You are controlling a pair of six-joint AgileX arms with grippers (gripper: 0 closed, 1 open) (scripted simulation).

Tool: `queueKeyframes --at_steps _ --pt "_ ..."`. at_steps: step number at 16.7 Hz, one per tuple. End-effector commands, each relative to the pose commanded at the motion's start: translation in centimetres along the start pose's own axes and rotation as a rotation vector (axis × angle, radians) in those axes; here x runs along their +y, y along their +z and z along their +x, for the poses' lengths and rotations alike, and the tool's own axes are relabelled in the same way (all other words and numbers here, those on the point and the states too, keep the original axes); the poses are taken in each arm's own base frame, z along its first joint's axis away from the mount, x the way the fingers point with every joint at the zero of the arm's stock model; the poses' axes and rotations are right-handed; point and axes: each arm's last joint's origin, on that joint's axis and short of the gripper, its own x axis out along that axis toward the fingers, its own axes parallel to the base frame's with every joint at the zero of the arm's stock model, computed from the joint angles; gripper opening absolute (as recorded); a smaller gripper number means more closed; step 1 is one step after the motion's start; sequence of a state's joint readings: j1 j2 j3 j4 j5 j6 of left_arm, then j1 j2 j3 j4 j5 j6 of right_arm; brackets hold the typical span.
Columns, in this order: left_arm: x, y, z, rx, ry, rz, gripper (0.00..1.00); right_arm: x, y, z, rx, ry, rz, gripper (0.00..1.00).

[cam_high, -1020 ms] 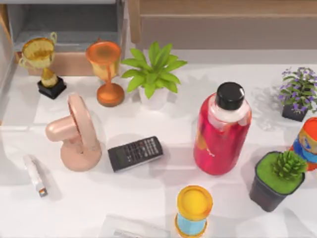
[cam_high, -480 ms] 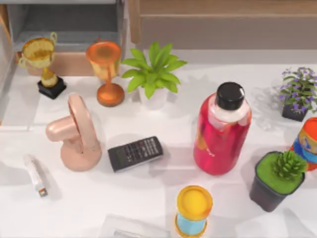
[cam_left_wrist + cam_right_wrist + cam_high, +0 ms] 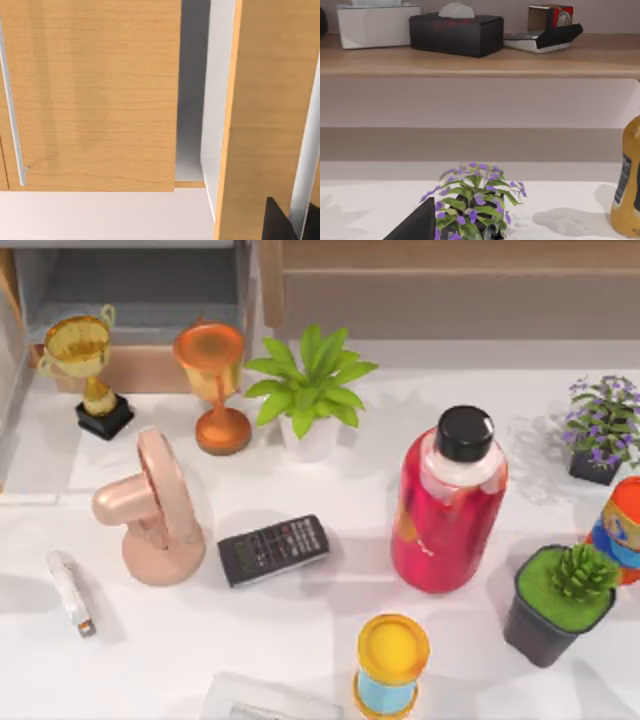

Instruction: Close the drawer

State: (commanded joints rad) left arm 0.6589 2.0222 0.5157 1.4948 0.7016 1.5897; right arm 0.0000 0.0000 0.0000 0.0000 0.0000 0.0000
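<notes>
The drawer (image 3: 9, 390) is a narrow grey sliver along the table's far left edge in the top view. In the left wrist view a tan wooden panel (image 3: 262, 110) with a pale inner wall (image 3: 218, 90) stands beside a wooden door (image 3: 95, 95) that carries a silver bar handle (image 3: 11, 105), with a shadowed gap between them. A dark part of my left gripper (image 3: 278, 223) lies close against that tan panel. A dark part of my right gripper (image 3: 416, 226) hangs just before the purple flower pot (image 3: 476, 200).
A wide grey recess (image 3: 130, 285) is at the back left. On the table stand a gold trophy (image 3: 85, 355), copper goblet (image 3: 215, 380), green plant (image 3: 310, 385), pink fan (image 3: 155, 510), calculator (image 3: 272, 548), red bottle (image 3: 448, 505) and potted succulent (image 3: 562, 600).
</notes>
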Motion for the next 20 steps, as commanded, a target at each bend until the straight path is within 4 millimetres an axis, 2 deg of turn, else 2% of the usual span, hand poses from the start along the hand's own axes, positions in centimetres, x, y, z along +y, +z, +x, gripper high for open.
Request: queueKeyframes --at_steps 4,10,12,17,20 --pt "-0.4 -0.2 0.3 0.012 -0.015 -0.012 0.00 0.0 0.0 0.0 0.000 0.000 0.000 1.00" --pt "-0.4 -0.2 5.6 0.006 -0.016 -0.015 0.00 0.0 0.0 0.0 0.000 0.000 0.000 1.00" --pt "-0.4 0.0 6.3 0.002 -0.016 -0.016 0.00 0.0 0.0 0.0 0.000 0.000 0.000 1.00" --pt "-0.6 -0.4 6.4 0.018 -0.024 -0.018 0.00 0.0 0.0 0.0 0.000 0.000 0.000 1.00" --pt "-0.7 -0.7 8.7 0.023 -0.024 -0.015 0.00 0.0 0.0 0.0 0.000 0.000 0.000 1.00"
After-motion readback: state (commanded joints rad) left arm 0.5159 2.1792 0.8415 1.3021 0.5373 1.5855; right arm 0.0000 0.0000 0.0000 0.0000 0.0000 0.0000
